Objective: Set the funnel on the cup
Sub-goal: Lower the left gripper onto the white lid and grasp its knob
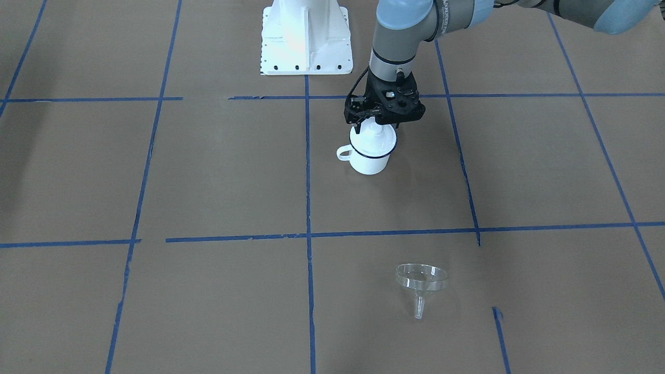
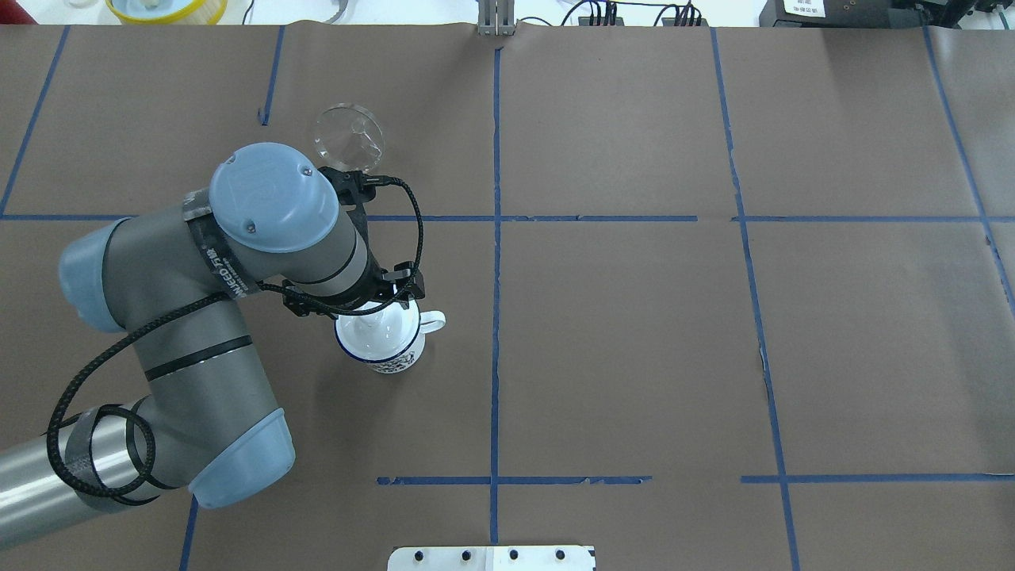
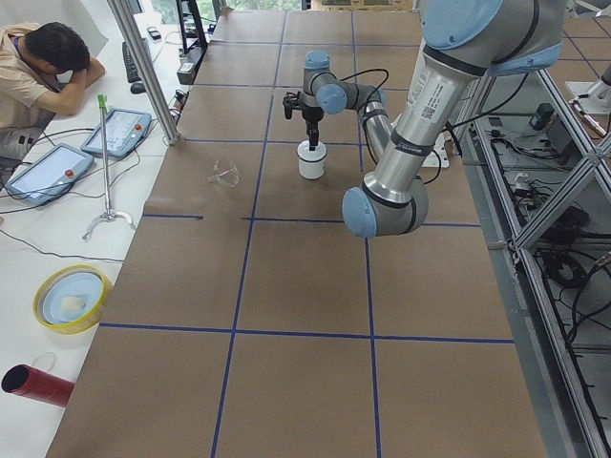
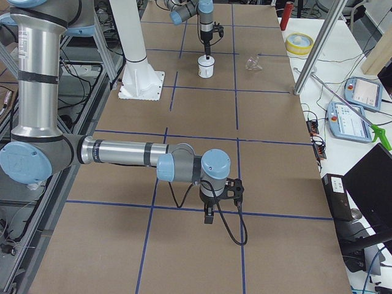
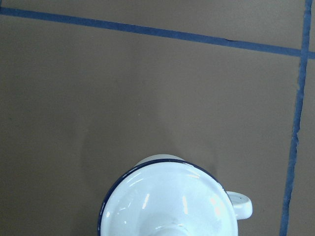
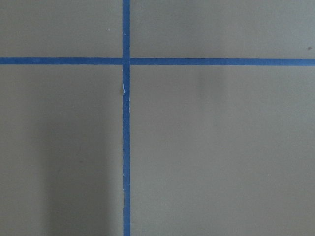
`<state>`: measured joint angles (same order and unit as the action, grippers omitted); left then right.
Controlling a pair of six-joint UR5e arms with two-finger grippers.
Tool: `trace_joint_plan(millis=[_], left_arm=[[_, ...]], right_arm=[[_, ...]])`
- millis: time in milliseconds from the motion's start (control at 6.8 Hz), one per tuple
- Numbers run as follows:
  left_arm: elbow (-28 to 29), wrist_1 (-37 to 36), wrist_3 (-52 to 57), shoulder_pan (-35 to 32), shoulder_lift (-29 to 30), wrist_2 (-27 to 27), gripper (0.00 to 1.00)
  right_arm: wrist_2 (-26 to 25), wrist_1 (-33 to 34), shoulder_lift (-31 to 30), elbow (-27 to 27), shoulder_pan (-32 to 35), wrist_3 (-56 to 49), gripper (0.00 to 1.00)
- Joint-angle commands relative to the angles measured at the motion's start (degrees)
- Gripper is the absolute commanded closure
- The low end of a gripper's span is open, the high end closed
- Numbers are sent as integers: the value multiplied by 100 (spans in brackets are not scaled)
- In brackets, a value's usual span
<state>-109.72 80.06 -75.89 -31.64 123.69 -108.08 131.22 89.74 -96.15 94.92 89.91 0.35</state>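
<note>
The cup (image 1: 370, 161) is a white mug with a dark blue rim, standing upright near the robot's base, handle to one side. A white domed lid (image 1: 373, 139) with a knob sits on it, also seen in the left wrist view (image 5: 167, 201). My left gripper (image 1: 372, 124) points straight down onto the lid's knob and is open. The clear funnel (image 1: 421, 278) lies tilted on the table, far from the cup, toward the operators' side (image 2: 349, 139). My right gripper (image 4: 209, 219) hangs over bare table far away; I cannot tell its state.
The white robot base (image 1: 306, 41) stands close behind the cup. Blue tape lines grid the brown table. Off the table's edge lie a yellow bowl (image 3: 72, 298), a red cylinder (image 3: 38, 385) and teach pendants (image 3: 119, 132); a person (image 3: 38, 67) sits there.
</note>
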Motion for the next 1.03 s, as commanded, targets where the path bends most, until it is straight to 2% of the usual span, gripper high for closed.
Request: trace_joint_plan(millis=[0, 147, 294, 882], left_arm=[[3, 10, -5, 0, 15, -11, 26], [3, 10, -5, 0, 15, -3, 36], [-6, 10, -5, 0, 15, -3, 40], [3, 10, -5, 0, -3, -3, 40]], right_arm=[[0, 0, 0, 0, 0, 0, 0], [0, 0, 0, 0, 0, 0, 0], [0, 0, 0, 0, 0, 0, 0], [0, 0, 0, 0, 0, 0, 0]])
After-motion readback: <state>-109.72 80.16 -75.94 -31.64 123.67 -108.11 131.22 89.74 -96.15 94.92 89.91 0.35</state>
